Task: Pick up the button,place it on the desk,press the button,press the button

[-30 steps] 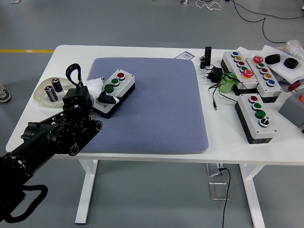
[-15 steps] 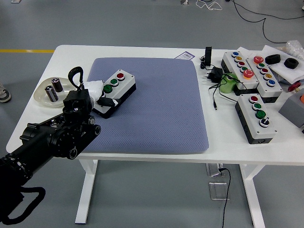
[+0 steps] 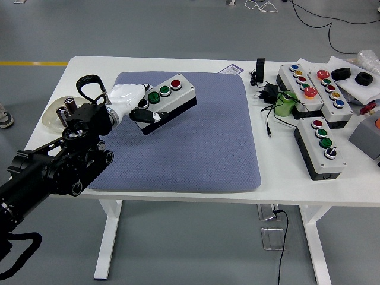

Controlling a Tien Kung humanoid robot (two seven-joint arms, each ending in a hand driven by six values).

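A grey button box with a red, two green and a black control on top is held in my left hand. The box is lifted and tilted above the left part of the blue-grey mat. My white fingers wrap around the box's left end, with the thumb along its near side. My black left arm comes in from the lower left. The right arm is out of view.
A white dish with small cylinders sits at the left table edge beside my wrist. Several other button boxes stand at the right, with a black plug and cable and a green object.
My left hand closed on the button box and lifted it off the mat, carrying it up and to the right. The box now hangs tilted above the mat.
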